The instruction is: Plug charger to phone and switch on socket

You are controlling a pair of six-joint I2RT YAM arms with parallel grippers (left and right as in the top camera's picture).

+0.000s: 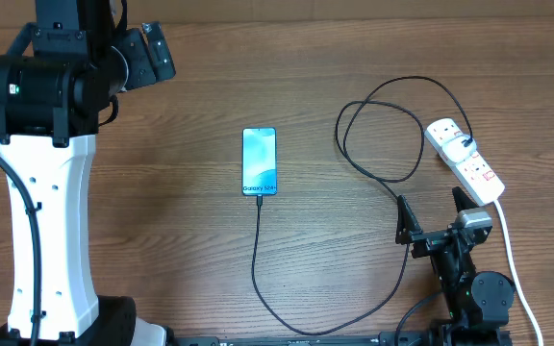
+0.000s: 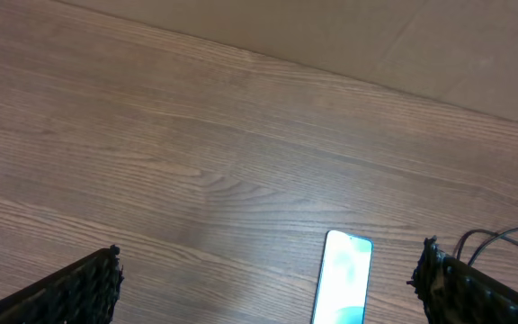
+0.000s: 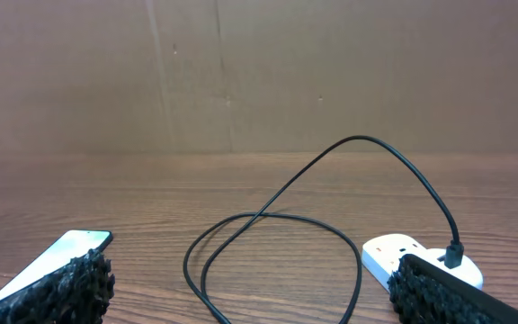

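Right gripper [image 1: 435,214], jaws wide apart, sits near the socket [image 1: 477,173], with the phone [image 1: 260,160] well off to its left

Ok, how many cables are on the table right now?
2. The charger runs from the phone's bottom edge, sweeps right and loops up to the socket; a thick white cord leaves the socket's near end.

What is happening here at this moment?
Nothing is being held. The left end effector hangs open above the table, and the right end effector is open near the power strip. The black cable runs from the lit phone to a plug in the strip. The switch state is unclear.
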